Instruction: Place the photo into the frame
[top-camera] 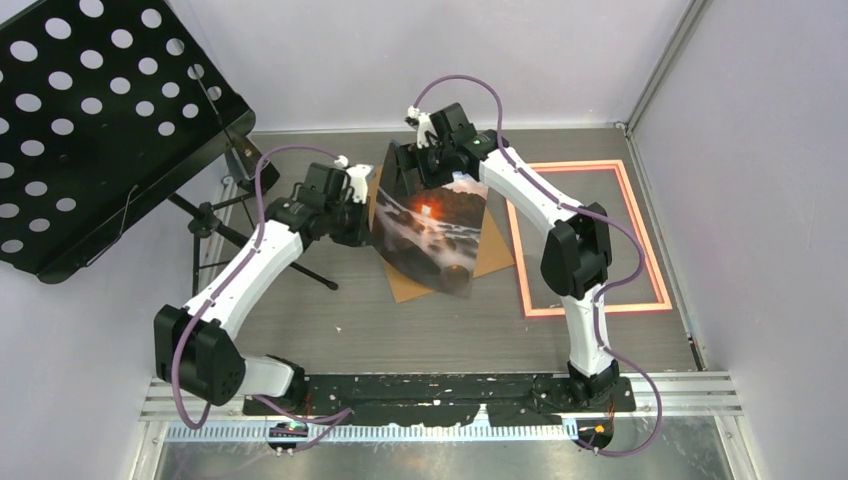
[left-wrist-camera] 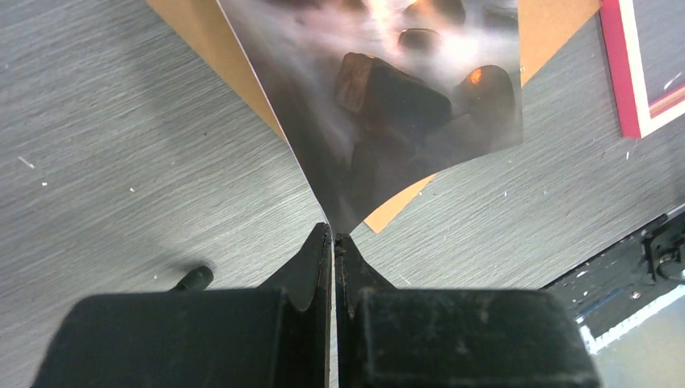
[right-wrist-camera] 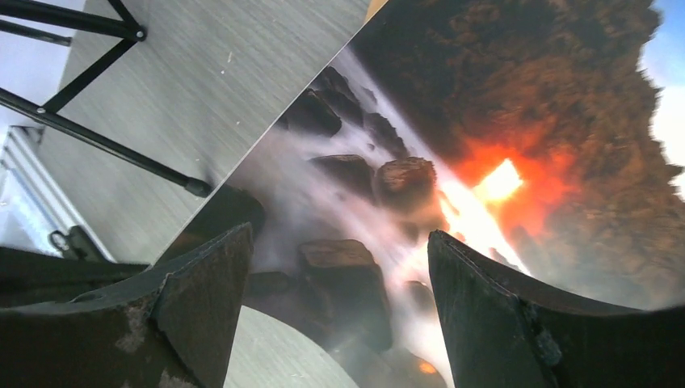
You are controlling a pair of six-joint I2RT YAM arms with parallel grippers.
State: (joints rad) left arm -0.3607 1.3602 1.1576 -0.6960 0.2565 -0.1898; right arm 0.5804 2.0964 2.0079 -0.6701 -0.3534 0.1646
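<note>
**Photo in the air, frame waiting empty**

The left claw (left-wrist-camera: 333,234) is pinched tight on the near corner of the glossy rectangular photo (left-wrist-camera: 404,97) of an orange sunset over misty sea and dark rocks, and that one grip holds the sheet up off the tabletop! The print bows under its own weight, picture side facing the arms. At the far edge the right claw (right-wrist-camera: 339,242) stands with its jaws wide apart and the print's face just beyond the fingertips. It grips nothing.

Under the raised print lies a flat brown backing board (top-camera: 405,283) on the grey brushed tabletop (top-camera: 400,330). Off to the right, apart from print and board, sits the thin rectangular pink-orange frame (top-camera: 646,240), flat and with nothing inside it. A black perforated music stand (top-camera: 90,120) looms at the far left.

So the pick-up is done. The carry across to the frame, the lining-up of the corners and the laying-in all look yet to come.
</note>
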